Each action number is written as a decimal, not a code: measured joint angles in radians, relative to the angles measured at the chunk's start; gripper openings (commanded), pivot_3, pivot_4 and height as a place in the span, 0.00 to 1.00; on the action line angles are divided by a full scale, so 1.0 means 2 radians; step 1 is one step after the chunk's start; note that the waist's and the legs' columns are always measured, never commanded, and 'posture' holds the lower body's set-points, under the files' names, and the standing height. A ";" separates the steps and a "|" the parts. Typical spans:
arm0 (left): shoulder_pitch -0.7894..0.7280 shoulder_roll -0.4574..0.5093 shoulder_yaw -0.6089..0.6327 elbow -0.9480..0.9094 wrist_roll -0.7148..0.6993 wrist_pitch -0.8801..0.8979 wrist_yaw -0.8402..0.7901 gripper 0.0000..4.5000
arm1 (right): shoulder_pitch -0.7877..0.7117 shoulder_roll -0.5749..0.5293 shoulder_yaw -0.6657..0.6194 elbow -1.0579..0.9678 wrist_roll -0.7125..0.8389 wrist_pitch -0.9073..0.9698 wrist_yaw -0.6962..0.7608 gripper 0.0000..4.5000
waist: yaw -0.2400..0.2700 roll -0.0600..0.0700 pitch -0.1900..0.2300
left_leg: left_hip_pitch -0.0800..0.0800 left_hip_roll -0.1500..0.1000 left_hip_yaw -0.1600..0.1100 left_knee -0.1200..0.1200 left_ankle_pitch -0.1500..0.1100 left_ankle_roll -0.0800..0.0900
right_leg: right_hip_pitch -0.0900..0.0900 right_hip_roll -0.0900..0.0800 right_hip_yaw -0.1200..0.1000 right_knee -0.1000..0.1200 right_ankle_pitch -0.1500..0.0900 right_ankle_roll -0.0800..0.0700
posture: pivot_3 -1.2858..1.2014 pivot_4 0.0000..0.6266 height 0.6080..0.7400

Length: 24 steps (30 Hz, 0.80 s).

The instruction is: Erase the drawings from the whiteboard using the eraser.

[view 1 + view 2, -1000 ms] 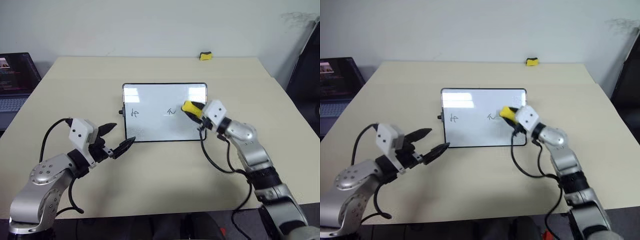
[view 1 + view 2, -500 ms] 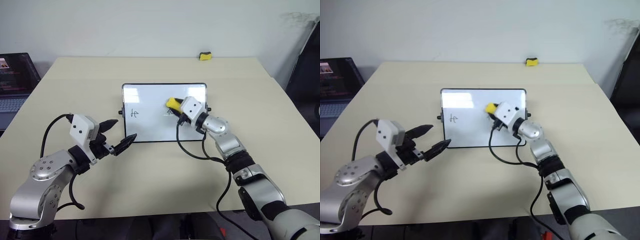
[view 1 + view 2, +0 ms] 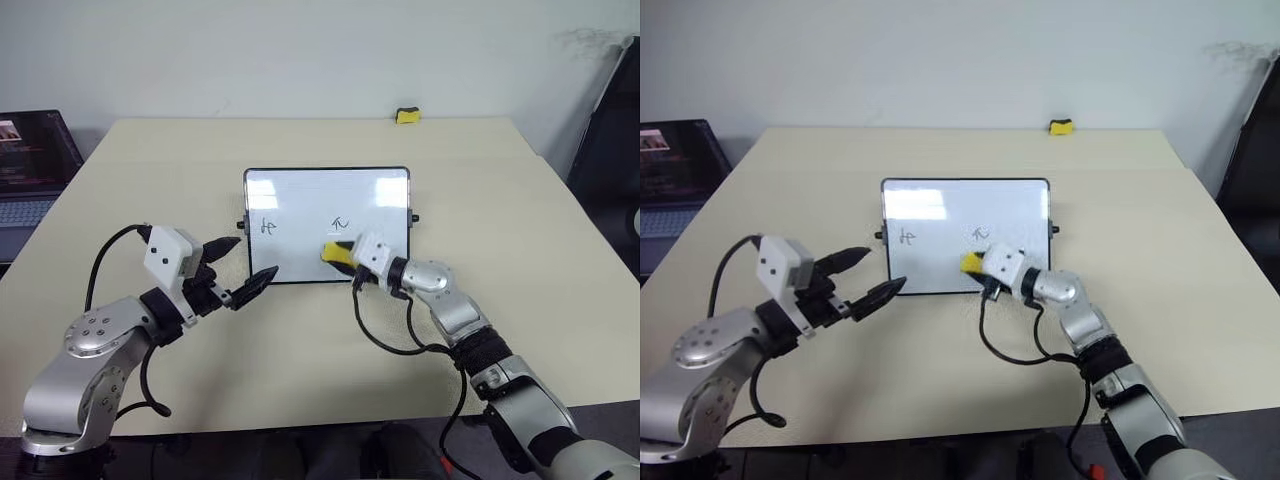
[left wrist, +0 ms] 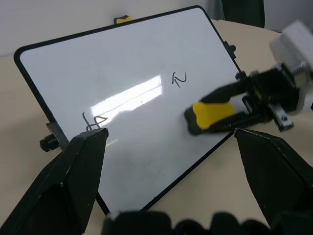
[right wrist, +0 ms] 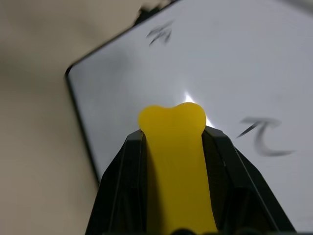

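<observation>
The eraser (image 3: 338, 254) is clamped in the right gripper (image 3: 345, 257), jaws shut hard on it. In the right wrist view the yellow sponge bulges out past the black fingers (image 5: 230, 181), so it is judged soft, light and easily squashed. It sits over the near edge of the whiteboard (image 3: 290, 195), just below the zigzag mark (image 3: 342, 223), w/ its yellow tip aimed toward the board's centre.

The whiteboard stands tilted mid-table, glossy, thin black frame, a small knob (image 3: 415, 218) on its short side. Two of the drawings are made out: the zigzag mark centre-right and a hash-like scribble (image 3: 267, 226) nearer the left edge. No third mark can be seen.

The left gripper (image 3: 240, 272) hangs released, fingers spread wide, just off the board's near left corner, nothing held, not touching the frame.

Handling, as a judgement: the board looks light and slick, prob. apt to slide under a wipe; it could be steadied at the frame or knob, not on the glossy face. The eraser is best kept gripped at its sides so the sponge face meets the board; too much squeeze deforms it, as seen.

A second yellow block (image 3: 407, 115) rests at the far table edge, well apart. A laptop (image 3: 30, 165) sits off to the left.
</observation>
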 measured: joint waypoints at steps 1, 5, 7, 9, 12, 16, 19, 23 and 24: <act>-0.007 0.000 -0.001 0.000 0.000 0.000 0.000 1.00 | -0.014 0.000 -0.010 -0.006 0.004 0.000 -0.008 0.27 | 0.000 0.000 0.000 | -0.002 0.000 0.000 0.000 0.000 0.000 | -0.002 0.000 0.000 0.000 0.000 0.000 | 0.52 0.24 1.00; -0.038 0.002 -0.022 0.003 0.008 0.006 0.002 1.00 | -0.063 -0.003 -0.034 0.013 -0.006 -0.002 -0.055 0.27 | 0.000 0.000 0.000 | -0.003 0.000 -0.001 0.000 0.000 0.000 | -0.002 0.000 -0.001 -0.001 0.000 0.000 | 0.52 0.24 1.00; -0.055 0.004 -0.034 0.008 0.008 0.007 -0.002 1.00 | -0.070 0.000 -0.034 0.041 -0.019 -0.003 -0.075 0.27 | 0.000 0.000 0.000 | -0.004 0.000 -0.001 0.000 0.000 0.000 | -0.002 0.000 -0.001 -0.002 0.000 0.000 | 0.52 0.24 1.00; -0.069 0.008 -0.042 0.017 0.010 0.007 -0.010 1.00 | -0.071 0.011 -0.030 0.078 -0.028 -0.005 -0.093 0.27 | 0.000 0.000 0.000 | -0.004 0.000 0.000 0.000 0.000 -0.001 | -0.002 0.000 -0.001 -0.002 0.000 0.000 | 0.52 0.24 1.00; -0.079 0.012 -0.047 0.029 0.016 0.006 -0.017 1.00 | -0.077 0.026 -0.026 0.095 -0.034 -0.012 -0.106 0.27 | -0.003 0.000 0.000 | -0.004 0.000 0.000 0.000 0.000 -0.001 | -0.002 0.000 -0.001 -0.002 0.000 0.000 | 0.52 0.24 1.00; -0.079 0.012 -0.052 0.038 0.018 0.006 -0.021 1.00 | -0.079 0.033 -0.010 0.098 -0.047 0.015 -0.101 0.27 | -0.004 0.000 0.000 | -0.001 0.000 0.000 0.000 0.000 0.000 | -0.001 0.000 -0.001 0.000 0.000 0.000 | 0.52 0.24 1.00; -0.078 0.012 -0.053 0.038 0.019 0.006 -0.025 1.00 | -0.059 0.035 0.010 0.078 -0.048 0.049 -0.070 0.27 | -0.003 -0.001 -0.001 | 0.002 0.000 0.000 0.000 0.000 0.000 | 0.002 0.000 0.000 0.000 0.000 0.000 | 0.52 0.24 1.00; -0.075 0.012 -0.053 0.037 0.019 0.006 -0.028 1.00 | -0.021 0.038 0.030 0.046 -0.041 0.100 -0.019 0.27 | -0.002 0.000 -0.001 | 0.006 0.001 0.000 0.000 0.000 0.000 | 0.006 0.000 0.000 -0.001 0.000 0.000 | 0.52 0.24 1.00; -0.074 0.012 -0.053 0.037 0.019 0.006 -0.028 1.00 | -0.012 0.038 0.036 0.039 -0.040 0.109 -0.007 0.27 | -0.002 0.000 -0.001 | 0.006 0.001 -0.001 0.000 0.000 0.000 | 0.006 0.000 0.000 0.000 -0.001 0.001 | 0.52 0.24 1.00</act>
